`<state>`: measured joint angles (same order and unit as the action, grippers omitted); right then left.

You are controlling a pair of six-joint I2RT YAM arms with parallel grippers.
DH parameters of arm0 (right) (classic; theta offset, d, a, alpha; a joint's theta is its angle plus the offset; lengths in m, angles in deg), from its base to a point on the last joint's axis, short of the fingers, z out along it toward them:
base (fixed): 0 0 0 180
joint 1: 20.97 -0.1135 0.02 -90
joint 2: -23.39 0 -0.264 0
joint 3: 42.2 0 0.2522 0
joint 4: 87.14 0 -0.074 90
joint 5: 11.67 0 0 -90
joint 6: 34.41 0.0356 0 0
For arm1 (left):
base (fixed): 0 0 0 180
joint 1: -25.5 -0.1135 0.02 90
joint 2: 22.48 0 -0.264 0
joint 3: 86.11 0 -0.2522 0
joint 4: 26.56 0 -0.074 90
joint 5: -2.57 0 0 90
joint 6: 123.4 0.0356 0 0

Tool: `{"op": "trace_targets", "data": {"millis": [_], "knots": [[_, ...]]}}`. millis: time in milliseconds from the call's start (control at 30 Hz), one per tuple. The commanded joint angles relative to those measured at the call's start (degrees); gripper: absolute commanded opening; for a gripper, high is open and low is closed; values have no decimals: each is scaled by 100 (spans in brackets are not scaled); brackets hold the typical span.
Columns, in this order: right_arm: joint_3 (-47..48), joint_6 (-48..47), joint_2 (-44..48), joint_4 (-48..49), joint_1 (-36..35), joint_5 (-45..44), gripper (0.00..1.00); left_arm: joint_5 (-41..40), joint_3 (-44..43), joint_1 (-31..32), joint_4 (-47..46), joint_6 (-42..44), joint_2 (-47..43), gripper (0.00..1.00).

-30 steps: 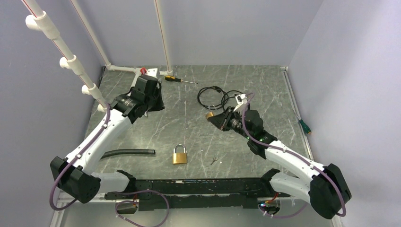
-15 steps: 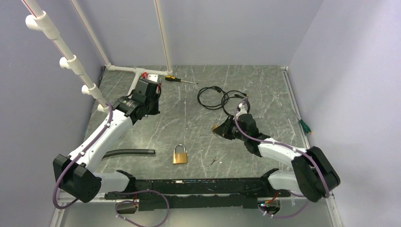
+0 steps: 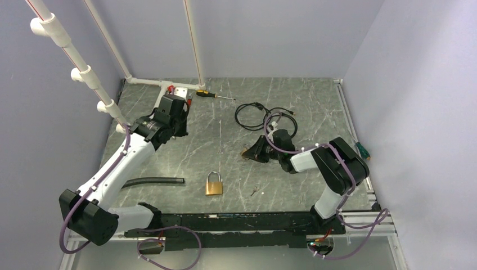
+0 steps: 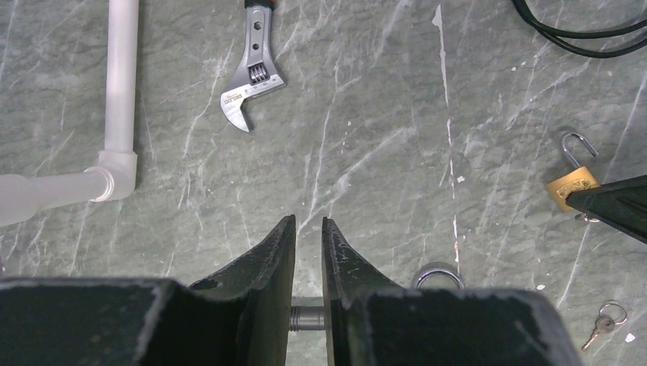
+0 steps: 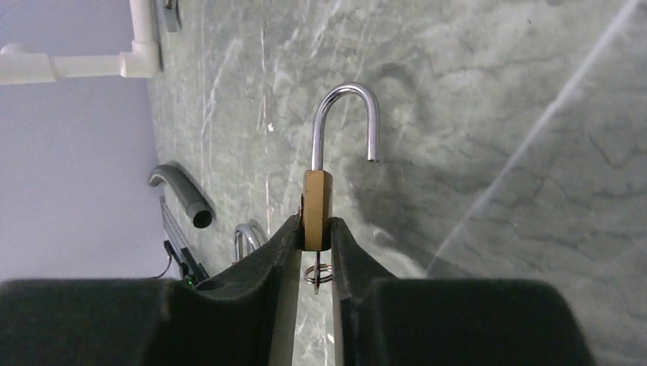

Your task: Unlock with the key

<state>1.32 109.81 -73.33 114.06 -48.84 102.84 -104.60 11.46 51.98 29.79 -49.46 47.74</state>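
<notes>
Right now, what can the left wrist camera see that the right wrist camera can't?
Only the left wrist view shows the left hand, which is empty, the loose key and the black cable. Both show the black hose, the open padlock pinched in the right hand, the other padlock's shackle, the white pipe and the table.

The black left claw [image 4: 308, 223] hangs over the grey marbled desk [image 4: 397, 130], jaws narrowly parted on nothing. A silver adjustable wrench [image 4: 252, 72] lies ahead and a white plastic pipe [image 4: 120, 84] at left. At right sits a small brass padlock [image 4: 572, 183], shackle open, with a small silver key [image 4: 603, 325] below it.
</notes>
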Motion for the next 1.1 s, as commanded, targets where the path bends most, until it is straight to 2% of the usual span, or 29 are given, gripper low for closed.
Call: {"op": "trace_targets", "data": {"millis": [0, 133, 300, 500, 700, 867, 967, 1067], "knots": [[276, 160, -65, 635, 20, 229, 32, -111, -6, -11, -143, 93, -57, 23], [273, 70, -34, 363, 20, 117, 52, -101, -1, -10, -144, 107, -43, 23], [210, -66, 167, -13, 35, -2, 61, -157, -14, -11, -128, 111, -30, 23], [150, -614, 969, -1108, 54, -539, 68, -197, 2, -11, -127, 118, -41, 23], [175, -1194, 2035, -2303, -43, -1197, 70, -172, 7, -11, -127, 124, -37, 23], [415, -1580, 2861, -3709, -516, -2286, 72, -14, -38, -7, -40, 127, 151, 24], [354, -1708, 3180, -3996, -733, -2617, 71, 338, -122, -11, 31, 197, 229, 28], [219, -2135, 3366, -3825, -948, -2267, 70, 691, -25, 4, -44, 132, 199, 32]]}}
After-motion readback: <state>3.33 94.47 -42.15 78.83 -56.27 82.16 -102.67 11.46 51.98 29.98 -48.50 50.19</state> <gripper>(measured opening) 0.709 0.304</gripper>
